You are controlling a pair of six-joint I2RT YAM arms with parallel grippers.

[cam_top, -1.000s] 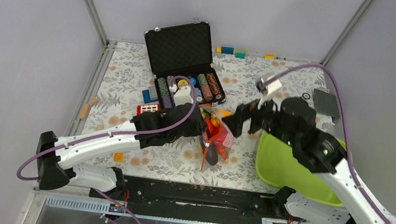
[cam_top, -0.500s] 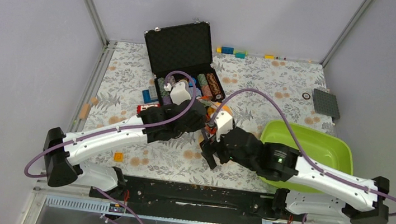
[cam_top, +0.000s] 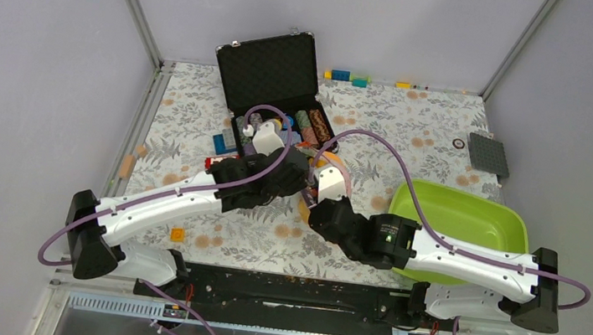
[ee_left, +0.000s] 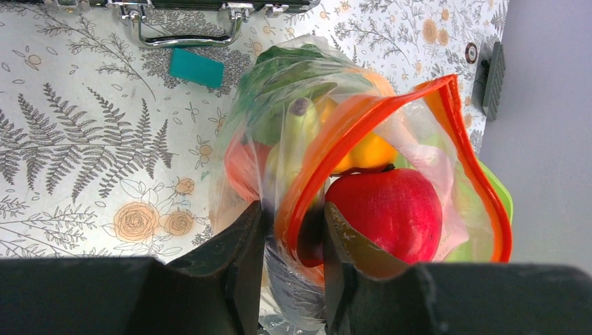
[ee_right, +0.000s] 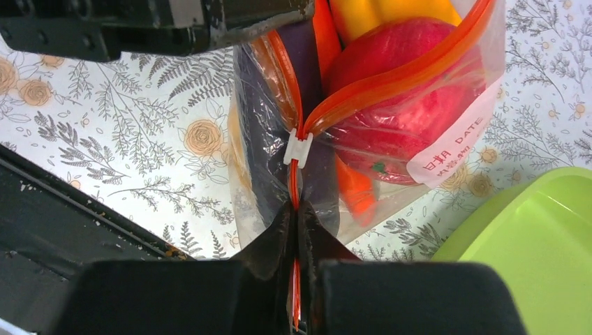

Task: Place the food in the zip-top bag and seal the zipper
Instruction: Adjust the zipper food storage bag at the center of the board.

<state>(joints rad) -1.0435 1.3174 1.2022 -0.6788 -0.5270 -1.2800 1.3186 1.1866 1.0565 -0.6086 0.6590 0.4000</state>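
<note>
- Motion on the left is slight: the left claw sits where it sat a second ago, near the poker-chip case. It is clamped on the mouth edge of the zip-top bag.
- From overhead the bag is now almost hidden under the two wrists, between them on the flowered worktop.
- Food seems to be all inside. A red apple fills the mouth, with a yellow pepper behind it and green lettuce deeper. The rest is too crumpled behind film to name.
- The zipper gapes in a wide loop around the apple. Its white slider sits at the near end, with only the short stretch below it closed.
- The right claw is the real change. A second ago it was already close to the bag. Now it is pressed together on the zipper's end, just below the slider.
- My reading is that loading is finished and sealing is about to begin. With both ends held, the strip can be drawn taut, though the bulging apple may resist closure.
</note>
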